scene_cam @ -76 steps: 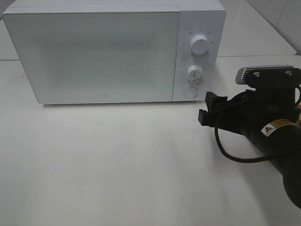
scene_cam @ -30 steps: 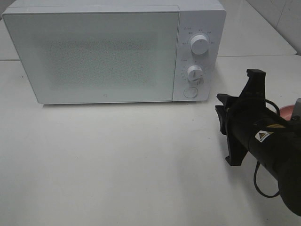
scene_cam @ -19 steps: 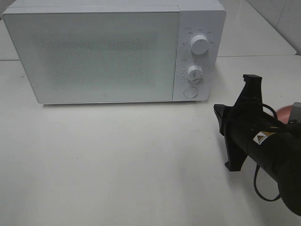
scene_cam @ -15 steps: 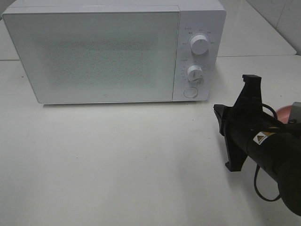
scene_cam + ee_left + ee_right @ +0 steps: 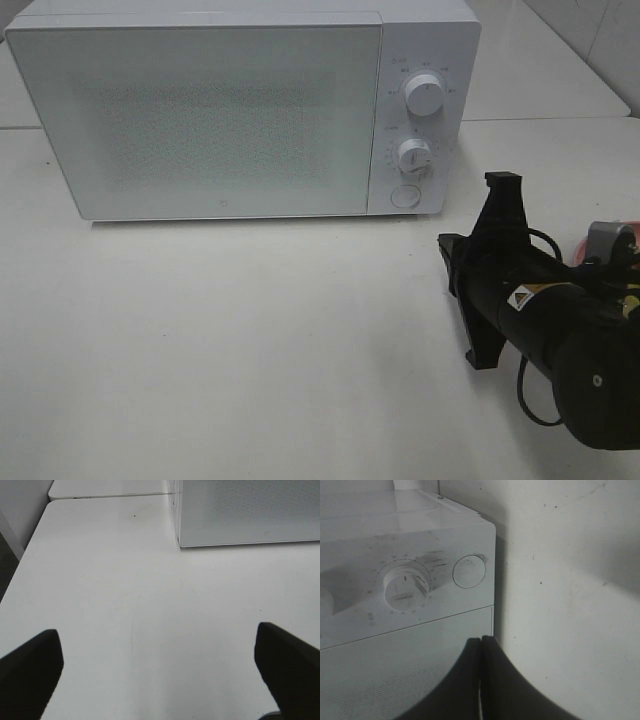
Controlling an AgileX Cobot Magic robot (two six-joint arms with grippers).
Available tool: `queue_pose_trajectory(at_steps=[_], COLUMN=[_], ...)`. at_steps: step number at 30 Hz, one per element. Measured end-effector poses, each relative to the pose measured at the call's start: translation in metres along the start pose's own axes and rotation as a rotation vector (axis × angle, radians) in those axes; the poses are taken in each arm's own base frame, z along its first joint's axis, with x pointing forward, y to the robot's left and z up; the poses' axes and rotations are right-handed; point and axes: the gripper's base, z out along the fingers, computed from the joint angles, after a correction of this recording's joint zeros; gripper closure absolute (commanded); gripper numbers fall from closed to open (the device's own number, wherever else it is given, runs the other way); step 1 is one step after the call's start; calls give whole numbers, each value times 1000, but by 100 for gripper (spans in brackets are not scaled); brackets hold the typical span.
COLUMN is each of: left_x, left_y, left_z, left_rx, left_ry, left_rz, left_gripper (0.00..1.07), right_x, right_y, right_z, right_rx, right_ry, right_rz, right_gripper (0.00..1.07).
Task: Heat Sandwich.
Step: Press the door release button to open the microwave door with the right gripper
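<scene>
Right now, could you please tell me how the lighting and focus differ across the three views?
Exterior high view: bright, even light; the white box-shaped microwave is sharp, with a thin shadow beneath it. Left wrist view: the white table is clear, the open black left gripper blurred at the corners. Right wrist view: dimmer, greyer; the shut black right gripper is an unfocused silhouette.

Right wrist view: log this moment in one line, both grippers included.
microwave: door closed | right gripper: shut, empty, facing microwave front, not touching | left gripper: open, empty, over table | sandwich: not in view
</scene>
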Motion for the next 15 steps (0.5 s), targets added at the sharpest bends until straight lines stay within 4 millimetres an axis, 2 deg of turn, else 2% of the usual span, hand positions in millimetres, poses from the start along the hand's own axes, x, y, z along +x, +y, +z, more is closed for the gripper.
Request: queue_pose_trajectory(at_steps=[7,15], left_x=[0,0], left_y=[0,0], left_z=[0,0], left_rx=[0,0], left_ry=[0,0], left_rz=[0,0], left_gripper=[7,7], right_x=[10,9], right_y=[-3,-1], right_z=[19,43], right_rx=[6,34], right_ry=[-1,7], right_rz=[5,4], right_gripper=[107,107])
